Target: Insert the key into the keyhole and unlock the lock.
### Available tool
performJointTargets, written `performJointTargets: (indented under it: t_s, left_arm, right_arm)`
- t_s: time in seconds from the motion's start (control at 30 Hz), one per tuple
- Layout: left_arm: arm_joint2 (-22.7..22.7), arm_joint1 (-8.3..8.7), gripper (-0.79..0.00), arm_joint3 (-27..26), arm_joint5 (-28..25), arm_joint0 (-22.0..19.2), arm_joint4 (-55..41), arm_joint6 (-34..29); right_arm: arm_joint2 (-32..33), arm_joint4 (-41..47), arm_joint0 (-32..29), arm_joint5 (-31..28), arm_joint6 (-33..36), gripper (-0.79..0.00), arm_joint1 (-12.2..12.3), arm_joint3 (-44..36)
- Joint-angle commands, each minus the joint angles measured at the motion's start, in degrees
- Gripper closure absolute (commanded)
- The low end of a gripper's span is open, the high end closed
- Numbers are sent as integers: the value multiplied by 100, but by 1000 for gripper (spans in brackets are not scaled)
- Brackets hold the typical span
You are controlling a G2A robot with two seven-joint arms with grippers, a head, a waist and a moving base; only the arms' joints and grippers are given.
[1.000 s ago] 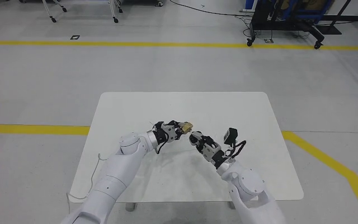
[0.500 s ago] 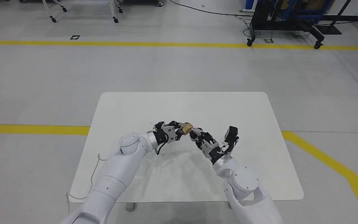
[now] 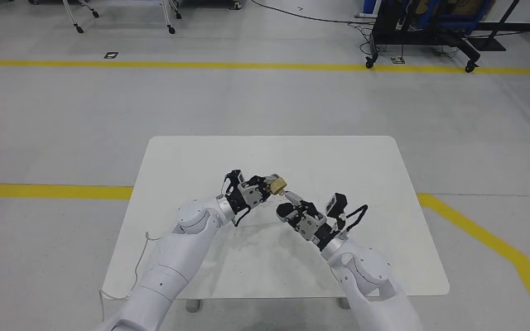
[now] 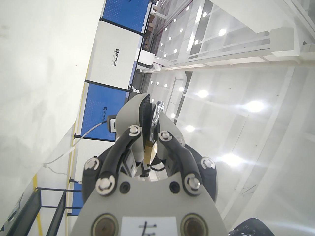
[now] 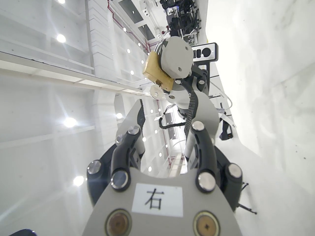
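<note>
A brass padlock [image 3: 277, 184] is held above the middle of the white table [image 3: 356, 157], with my left gripper [image 3: 262, 189] shut on it. In the left wrist view the left gripper [image 4: 153, 117] pinches the silver shackle [image 4: 158, 108] and the brass body [image 4: 150, 151] sits back between the fingers. In the right wrist view the key [image 5: 156, 92] sticks out of the underside of the padlock [image 5: 157, 71], its round pale head showing. My right gripper [image 5: 166, 101] is just short of that head, open, its fingers apart and not touching it. From above, the right gripper [image 3: 289, 207] sits close beside the lock.
Both arms meet over the table's middle, forearms angled in from the near edge. A thin white cable [image 3: 141, 252] hangs off the table's left side. Yellow floor lines [image 3: 66, 191] run past the table, and wheeled frames [image 3: 422, 37] stand far behind.
The left gripper has lifted the padlock slightly toward the table's far side. The right gripper, close against the lock half a second ago, has drawn back a little.
</note>
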Motion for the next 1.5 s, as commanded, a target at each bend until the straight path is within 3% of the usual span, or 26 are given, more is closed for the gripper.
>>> performJointTargets:
  t_s: [0.0, 0.2, 0.33, 0.53, 1.13, 1.2, 1.37, 1.47]
  left_arm:
    - [25, 6, 0, 3, 12, -4, 65, -112]
    - [46, 17, 0, 5, -15, -6, 144, -279]
    - [17, 24, 0, -8, -46, 2, 106, -334]
    - [10, 27, 0, -13, -60, 9, 102, -345]
    - [24, 22, 0, 0, -51, -7, 65, -351]
    - [25, 22, 0, 3, -59, -9, 66, -357]
    - [-8, 27, 0, 7, -90, -17, 39, -367]
    - [-19, 29, 0, 3, -93, -15, 27, -374]
  right_arm:
    - [42, 215, 76, 8, 156, -336, 8, 139]
    - [180, 671, 261, 71, 590, -339, 46, 457]
    - [148, 687, 294, 67, 655, -268, 65, 514]
    - [75, 688, 314, 36, 632, -237, 85, 528]
    - [-7, 707, 309, 28, 598, -222, 165, 394]
    - [-26, 774, 340, 43, 590, -188, 167, 428]
    - [-59, 857, 379, 29, 577, 0, 178, 470]
    - [-79, 924, 402, 10, 594, 0, 185, 527]
